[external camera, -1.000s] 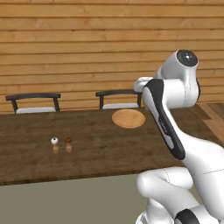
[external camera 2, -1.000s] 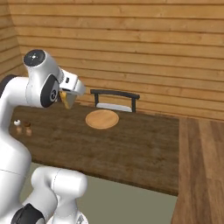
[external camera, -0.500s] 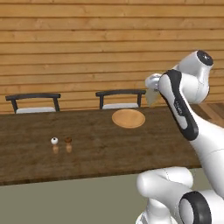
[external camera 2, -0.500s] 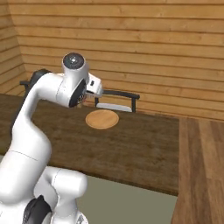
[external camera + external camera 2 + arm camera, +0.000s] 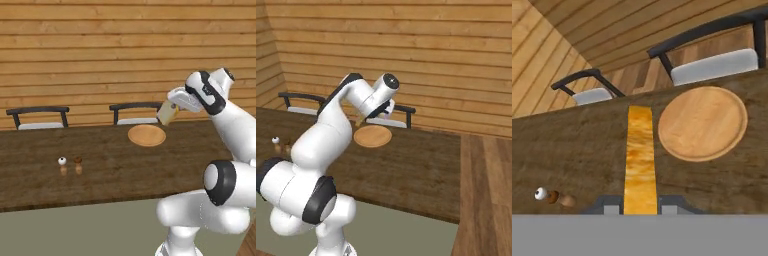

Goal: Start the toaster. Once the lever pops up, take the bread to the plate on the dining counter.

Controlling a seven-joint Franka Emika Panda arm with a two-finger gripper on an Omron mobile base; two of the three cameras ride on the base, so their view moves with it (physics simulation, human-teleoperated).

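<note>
Wooden plank walls in a warm honey tone run across the whole background, with horizontal boards behind everything. In front of them stretches one long dining counter [image 5: 110, 165] of dark brown wood grain, with a plain greenish-grey front below its near edge. Behind the counter stand two chairs, one dark-framed chair [image 5: 37, 117] off to the left and a second chair [image 5: 134, 114] nearer the middle, both with pale grey seats.

One white robot arm [image 5: 331, 135] with dark joints reaches out over the counter. One round orange-tan plate [image 5: 146, 135] lies flat on the counter just in front of the second chair, and nothing rests on it.

One gripper [image 5: 171, 106] hangs above the counter beside the plate, its two fingers clamped on one slice of bread [image 5: 167, 113]. In the hand view the bread stands edge-on as a golden strip, just beside the plate rather than over it.

Two small shakers [image 5: 70, 165], one white-topped and one brown-topped, stand side by side on the counter, well apart from the plate.
</note>
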